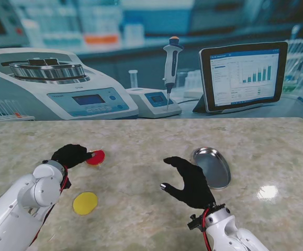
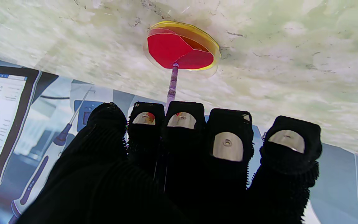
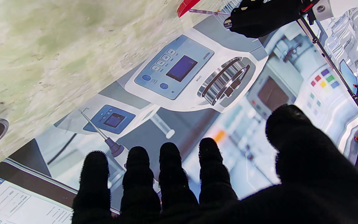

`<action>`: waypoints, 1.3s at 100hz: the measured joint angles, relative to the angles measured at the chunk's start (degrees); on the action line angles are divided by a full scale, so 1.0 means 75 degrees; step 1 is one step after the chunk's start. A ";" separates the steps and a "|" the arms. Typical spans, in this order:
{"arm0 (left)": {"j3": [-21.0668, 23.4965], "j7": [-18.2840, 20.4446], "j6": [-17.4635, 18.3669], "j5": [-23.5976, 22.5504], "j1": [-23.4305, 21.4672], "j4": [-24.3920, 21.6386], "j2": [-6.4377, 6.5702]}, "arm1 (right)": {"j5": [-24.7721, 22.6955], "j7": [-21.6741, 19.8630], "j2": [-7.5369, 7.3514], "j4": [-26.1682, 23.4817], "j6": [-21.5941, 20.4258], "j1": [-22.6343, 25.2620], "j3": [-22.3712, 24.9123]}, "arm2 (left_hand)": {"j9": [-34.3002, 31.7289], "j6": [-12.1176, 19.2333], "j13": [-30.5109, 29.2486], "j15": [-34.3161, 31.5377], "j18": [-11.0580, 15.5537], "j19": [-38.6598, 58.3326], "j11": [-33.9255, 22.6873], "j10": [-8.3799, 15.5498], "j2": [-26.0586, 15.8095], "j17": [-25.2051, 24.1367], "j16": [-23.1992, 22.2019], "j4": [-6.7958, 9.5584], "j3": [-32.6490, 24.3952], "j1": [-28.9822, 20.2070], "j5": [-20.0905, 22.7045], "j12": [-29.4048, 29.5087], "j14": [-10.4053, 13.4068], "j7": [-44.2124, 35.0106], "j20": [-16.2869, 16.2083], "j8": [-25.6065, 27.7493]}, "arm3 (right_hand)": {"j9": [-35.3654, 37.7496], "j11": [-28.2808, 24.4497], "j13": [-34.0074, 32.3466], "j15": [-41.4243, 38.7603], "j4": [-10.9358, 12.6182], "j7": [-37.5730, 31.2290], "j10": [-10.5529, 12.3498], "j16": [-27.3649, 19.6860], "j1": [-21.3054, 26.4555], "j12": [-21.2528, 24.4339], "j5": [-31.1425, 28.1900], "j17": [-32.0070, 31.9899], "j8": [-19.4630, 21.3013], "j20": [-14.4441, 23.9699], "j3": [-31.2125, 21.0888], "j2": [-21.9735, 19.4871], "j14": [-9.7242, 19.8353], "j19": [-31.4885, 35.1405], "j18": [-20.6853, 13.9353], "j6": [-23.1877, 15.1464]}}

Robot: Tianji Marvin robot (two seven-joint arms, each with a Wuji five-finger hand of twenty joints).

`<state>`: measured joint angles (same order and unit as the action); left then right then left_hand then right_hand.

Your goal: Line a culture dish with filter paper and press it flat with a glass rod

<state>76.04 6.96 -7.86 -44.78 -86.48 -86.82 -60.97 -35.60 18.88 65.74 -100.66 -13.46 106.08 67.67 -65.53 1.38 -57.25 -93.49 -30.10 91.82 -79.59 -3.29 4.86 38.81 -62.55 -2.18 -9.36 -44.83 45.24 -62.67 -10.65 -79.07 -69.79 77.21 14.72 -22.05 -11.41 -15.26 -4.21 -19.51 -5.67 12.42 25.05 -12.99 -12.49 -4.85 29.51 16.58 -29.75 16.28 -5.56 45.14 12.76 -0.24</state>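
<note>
Stand view first: the left hand (image 1: 71,155) sits closed at the left of the table (image 1: 141,136), right against a red filter paper (image 1: 96,157) lying in its culture dish. A yellow disc (image 1: 85,203) lies nearer to me, well apart from the dish. The right hand (image 1: 192,181) hovers at centre with its fingers spread and nothing in them, a metal tray (image 1: 212,167) just beside it on its right. The left hand is plainly the nearer one to the dish.

Left wrist view: the fingers (image 2: 227,137) are bunched around a glass rod (image 2: 172,83), which runs straight out from them to the culture dish (image 2: 182,49). Its tip touches the near edge of the red paper, which shows a crease and looks not yet flat. The rod's long axis points across the dish, so pressing likely calls for pushing the tip farther inward.

Right wrist view: fingers are wide, palm bare; the tray's rim shows at one edge, and the left hand with the rod appears far off.
</note>
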 measured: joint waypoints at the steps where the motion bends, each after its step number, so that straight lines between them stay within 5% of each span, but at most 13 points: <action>1: -0.0009 0.0000 -0.0002 0.0000 0.0007 0.0007 0.0000 | 0.0001 -0.0001 0.0000 0.0000 0.0000 0.0000 0.0000 | 0.0000 0.0000 0.0000 0.0000 0.0000 0.0000 -0.0001 0.0000 0.0000 0.0000 0.0000 0.0000 0.0000 0.0000 0.0000 0.0000 0.0000 0.0000 0.0000 0.0000 | 0.0000 0.0000 0.0000 0.0000 0.0000 0.0000 0.0000 0.0000 0.0000 0.0000 0.0000 0.0000 0.0000 0.0000 0.0000 0.0000 0.0000 0.0000 0.0000 0.0000; 87: -0.0328 -0.0375 -0.0397 -0.0087 0.0424 0.0784 -0.0074 | 0.0040 0.0011 0.0006 -0.0006 0.0033 0.0013 -0.0004 | 0.0000 0.0077 0.0000 0.0000 0.0000 0.0014 -0.0001 0.0015 0.0002 0.0000 0.0000 -0.0008 -0.0029 0.0076 0.0000 0.0000 0.0001 -0.0111 0.0005 0.0072 | 0.0000 -0.0001 0.0000 0.0000 0.0003 0.0000 0.0000 -0.0001 0.0001 0.0000 0.0000 0.0026 -0.0077 -0.0003 0.0000 -0.0001 0.0003 0.0000 -0.0006 0.0096; 130: 0.0449 0.0126 0.0118 -0.0113 -0.0451 -0.0481 -0.0054 | 0.0041 0.0023 0.0009 -0.0004 0.0025 0.0001 -0.0023 | -0.0157 0.0086 -0.0221 -0.0161 0.0000 0.0122 -0.0088 0.0058 0.0004 0.0363 0.0108 -0.0008 -0.0101 0.0079 0.0091 0.0000 0.0015 -0.0123 0.0055 0.0073 | 0.0000 -0.0002 0.0000 0.0000 0.0003 0.0000 0.0000 -0.0002 0.0002 0.0000 0.0000 0.0030 -0.0078 -0.0003 0.0000 -0.0001 0.0003 0.0001 -0.0008 0.0096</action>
<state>79.41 7.91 -6.97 -45.63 -89.87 -90.43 -61.37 -35.29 19.05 65.81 -100.69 -13.28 106.09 67.49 -66.71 2.03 -58.91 -94.70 -30.11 92.73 -80.25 -2.86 4.89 41.53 -61.74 -2.25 -10.12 -44.24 45.92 -62.67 -10.54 -79.99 -69.38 77.76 14.72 -22.07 -11.41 -15.26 -4.19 -19.51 -5.67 12.41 25.06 -12.99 -12.50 -4.62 28.93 16.56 -29.75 16.28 -5.53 45.15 12.70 0.48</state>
